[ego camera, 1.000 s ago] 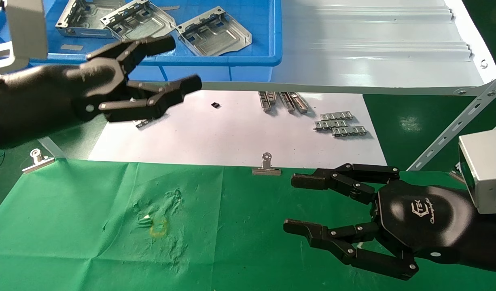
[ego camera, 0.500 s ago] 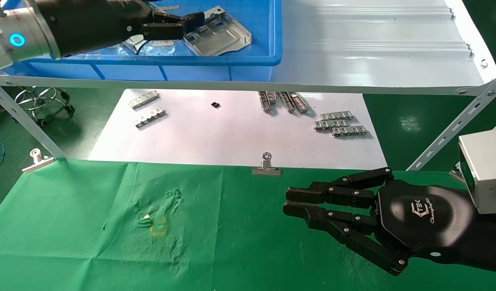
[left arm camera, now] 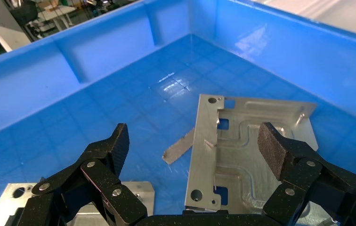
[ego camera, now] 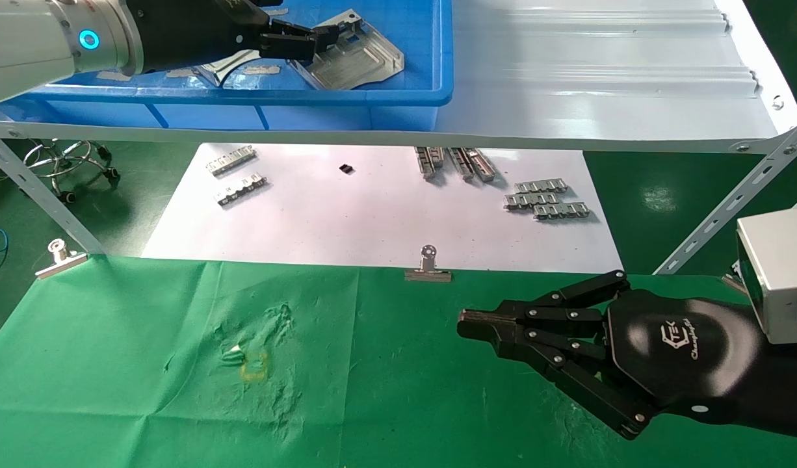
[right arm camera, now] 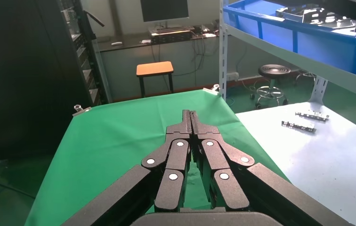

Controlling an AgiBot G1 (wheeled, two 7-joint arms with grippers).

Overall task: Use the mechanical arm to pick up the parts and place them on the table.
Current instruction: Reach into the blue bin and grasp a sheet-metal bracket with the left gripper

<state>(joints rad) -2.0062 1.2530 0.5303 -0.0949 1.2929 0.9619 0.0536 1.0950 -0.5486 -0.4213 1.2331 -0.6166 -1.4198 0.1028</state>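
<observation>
My left gripper [ego camera: 307, 40] reaches into the blue bin [ego camera: 398, 97] on the shelf. It is open and hovers over a shiny silver stamped part [left arm camera: 242, 155], with one finger over it and the other off to its side and not touching. The same part shows in the head view [ego camera: 359, 58]. Another part [left arm camera: 133, 193] lies beside it in the bin, mostly hidden by my claw. My right gripper [ego camera: 467, 323] is shut and empty, well above the green cloth table [ego camera: 145, 364] at the right.
A white sheet [ego camera: 372, 214] behind the green cloth holds several small metal link strips [ego camera: 545, 198]. Binder clips [ego camera: 428, 266] pin the cloth's far edge. The pale grey shelf [ego camera: 600, 78] overhangs the sheet. A slim strip [left arm camera: 178, 147] lies loose in the bin.
My left arm went from in front of the bin into it and now hovers over a part. My right gripper closed from partly open to shut.
</observation>
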